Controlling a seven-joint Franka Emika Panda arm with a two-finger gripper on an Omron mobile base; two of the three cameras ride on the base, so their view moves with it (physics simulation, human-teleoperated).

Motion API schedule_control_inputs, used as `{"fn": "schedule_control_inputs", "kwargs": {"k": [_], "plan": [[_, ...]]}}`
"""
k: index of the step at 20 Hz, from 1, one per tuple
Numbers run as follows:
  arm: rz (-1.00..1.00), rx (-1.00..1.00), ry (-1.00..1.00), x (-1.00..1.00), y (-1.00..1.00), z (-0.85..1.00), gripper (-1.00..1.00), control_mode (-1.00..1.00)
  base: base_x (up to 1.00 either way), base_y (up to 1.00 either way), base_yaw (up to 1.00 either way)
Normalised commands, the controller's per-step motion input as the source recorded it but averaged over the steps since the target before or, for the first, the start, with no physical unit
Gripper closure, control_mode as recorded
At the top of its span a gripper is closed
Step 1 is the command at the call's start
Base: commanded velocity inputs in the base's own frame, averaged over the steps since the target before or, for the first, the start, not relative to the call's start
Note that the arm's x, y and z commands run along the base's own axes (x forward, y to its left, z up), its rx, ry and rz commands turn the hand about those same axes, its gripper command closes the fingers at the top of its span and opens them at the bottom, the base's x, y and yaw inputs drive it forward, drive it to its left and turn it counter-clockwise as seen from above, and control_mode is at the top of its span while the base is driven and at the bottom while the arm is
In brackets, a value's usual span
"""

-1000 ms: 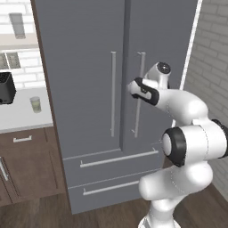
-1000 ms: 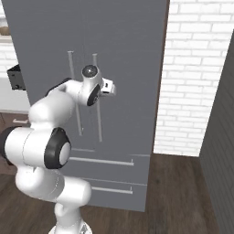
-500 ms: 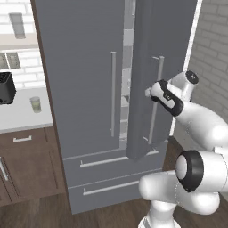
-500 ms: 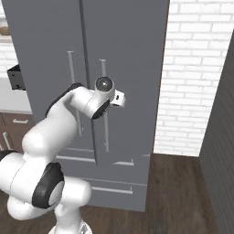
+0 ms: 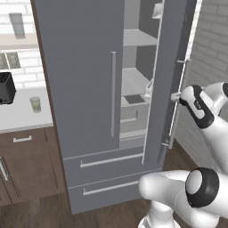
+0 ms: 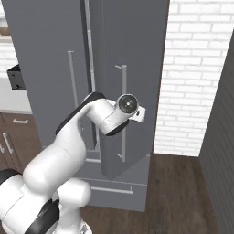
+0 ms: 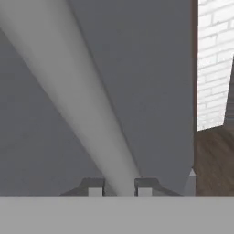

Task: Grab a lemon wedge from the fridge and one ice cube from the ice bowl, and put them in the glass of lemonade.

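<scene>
Grey door steel is most of what my hand camera looks at, with the pale handle bar (image 7: pixel 87 114) running from about eleven o'clock down between my two fingertips. My gripper (image 7: pixel 118 187) is closed on that bar, one fingertip (image 7: pixel 94 187) on each side and no gap showing, so I judge I have a firm hold of the right door's handle.

From the left base view, the fridge (image 5: pixel 80 89) has its right door (image 5: pixel 171 80) swung partly out, and my gripper (image 5: pixel 177 95) sits on the handle about midway up. The handle's long axis is vertical, and I grip across it.

Inside the opening I see bare shelves and a grey bin (image 5: pixel 133 107), which lies at roughly nine o'clock from my gripper in that view, with the door's edge between us. I cannot make out the lemon wedge anywhere in there; it may be hidden by the door or too small to tell. The glass of lemonade (image 5: pixel 35 104) stands on the counter (image 5: pixel 18 120) far off at nine o'clock, past the closed left door.

My judgement: the door needs to swing wider before I can let go and reach around its edge into the shelves.
</scene>
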Motion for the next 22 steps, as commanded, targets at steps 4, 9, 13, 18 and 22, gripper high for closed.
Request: {"fn": "schedule_control_inputs", "kwargs": {"k": [4, 9, 13, 18, 22], "plan": [[-0.08, 0.05, 0.00, -0.23, -0.77, 0.32, 1.00, -1.00, 0.00, 0.00, 0.00], [-0.11, 0.00, 0.00, -0.26, -0.49, 0.17, -1.00, -1.00, 0.00, 0.00, 0.00], [-0.03, 0.00, -0.05, -0.56, -0.12, 0.29, -1.00, -1.00, 0.00, 0.00, 0.00], [0.00, 0.00, -0.14, -0.59, 0.00, 0.63, -1.00, -1.00, 0.00, 0.00, 0.00], [0.00, -0.01, -0.14, -0.66, 0.15, 0.68, -1.00, -1.00, 0.00, 0.00, 0.00]]}}
